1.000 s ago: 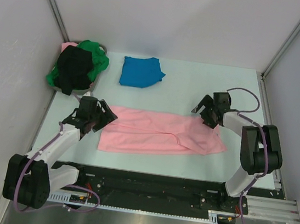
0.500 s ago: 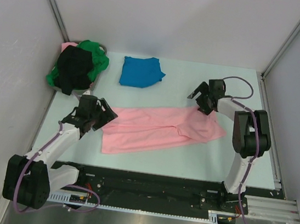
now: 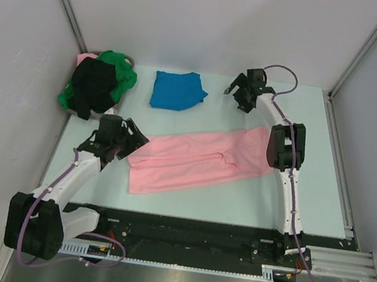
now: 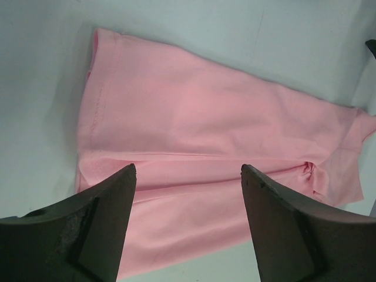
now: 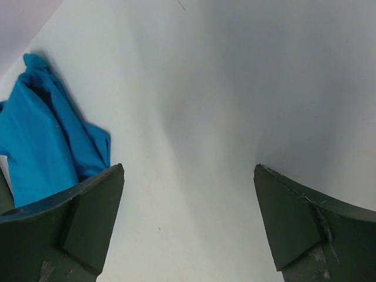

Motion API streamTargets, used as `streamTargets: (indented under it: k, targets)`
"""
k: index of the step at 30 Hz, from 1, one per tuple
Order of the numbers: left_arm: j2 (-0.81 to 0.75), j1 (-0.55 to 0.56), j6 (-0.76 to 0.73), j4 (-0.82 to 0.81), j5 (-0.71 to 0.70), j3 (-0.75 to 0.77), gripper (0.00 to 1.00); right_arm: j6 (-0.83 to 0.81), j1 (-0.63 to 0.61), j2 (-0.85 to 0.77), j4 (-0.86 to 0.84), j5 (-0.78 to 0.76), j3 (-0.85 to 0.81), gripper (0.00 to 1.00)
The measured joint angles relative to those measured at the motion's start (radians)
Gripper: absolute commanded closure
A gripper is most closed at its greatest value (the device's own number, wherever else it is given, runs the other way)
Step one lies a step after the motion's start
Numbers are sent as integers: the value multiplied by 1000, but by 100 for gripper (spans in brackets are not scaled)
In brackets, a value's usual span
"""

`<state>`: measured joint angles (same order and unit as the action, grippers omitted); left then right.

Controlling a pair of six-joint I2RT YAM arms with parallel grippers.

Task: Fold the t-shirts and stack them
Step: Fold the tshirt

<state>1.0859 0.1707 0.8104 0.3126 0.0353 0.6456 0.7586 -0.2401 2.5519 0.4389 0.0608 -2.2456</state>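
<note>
Pink t-shirt [image 4: 194, 117] before released left hand [image 4: 188, 170] (blue t-shirt [image 5: 47, 141] only before released right hand [image 5: 188, 168])

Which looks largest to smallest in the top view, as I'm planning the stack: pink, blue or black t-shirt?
1. Spread light pink cloth t-shirt.
2. Folded bright blue cloth t-shirt and bunched black cloth t-shirt: too alike to rank.

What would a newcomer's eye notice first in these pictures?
The pink t-shirt, lying as a long strip across the middle, stands out most. Behind it lies a folded blue t-shirt, and a green t-shirt and black t-shirt are heaped at the far left corner.
</note>
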Motion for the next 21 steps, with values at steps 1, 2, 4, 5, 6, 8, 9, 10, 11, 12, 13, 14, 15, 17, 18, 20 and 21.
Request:
streamTargets:
  k: [1, 2, 4, 5, 6, 8, 9, 10, 11, 12, 13, 14, 15, 17, 18, 20, 21]
  targets:
    - [4, 0, -1, 0, 1, 2, 23, 1, 0, 7, 20, 2, -18, 2]
    - [6, 0, -3, 0, 3, 2, 23, 1, 1, 7, 41, 3, -21, 2]
    - [7, 0, -6, 0, 3, 2, 23, 0, 6, -10, 77, -3, -12, 2]
    - [7, 0, -7, 0, 3, 2, 23, 0, 9, -24, 87, -11, 2, 1]
    - [7, 0, -7, 0, 4, 2, 23, -5, 14, -58, 89, -18, 48, 0]
    - [7, 0, -7, -2, 7, 2, 23, -20, 18, -159, 81, -41, 163, 0]
    - [7, 0, -7, -4, 11, 2, 23, -23, 20, -194, 89, -49, 197, 0]
    - [7, 1, -7, -4, 16, 2, 22, -32, 23, -263, 80, -63, 260, 0]
    - [7, 2, -7, -6, 21, 2, 22, -39, 26, -331, 80, -77, 315, 0]
    - [7, 2, -8, -9, 23, 2, 22, -46, 30, -402, 72, -86, 365, 0]
    - [7, 3, -7, -15, 24, 1, 22, -52, 35, -470, 64, -93, 407, 0]
    - [7, 4, -7, -21, 25, 0, 22, -53, 43, -531, 56, -97, 437, 0]
    - [9, 4, -7, -27, 25, -2, 22, -54, 48, -572, 47, -95, 455, 0]
    - [24, 5, -6, -49, 25, -8, 22, -54, 64, -645, 18, -76, 487, 0]
    - [37, 5, -6, -58, 25, -10, 22, -54, 73, -662, 3, -60, 496, 0]
    - [76, 6, -5, -77, 26, -11, 22, -53, 88, -662, -28, -25, 515, 0]
    - [97, 6, -5, -87, 26, -11, 22, -52, 92, -652, -34, -10, 526, 1]
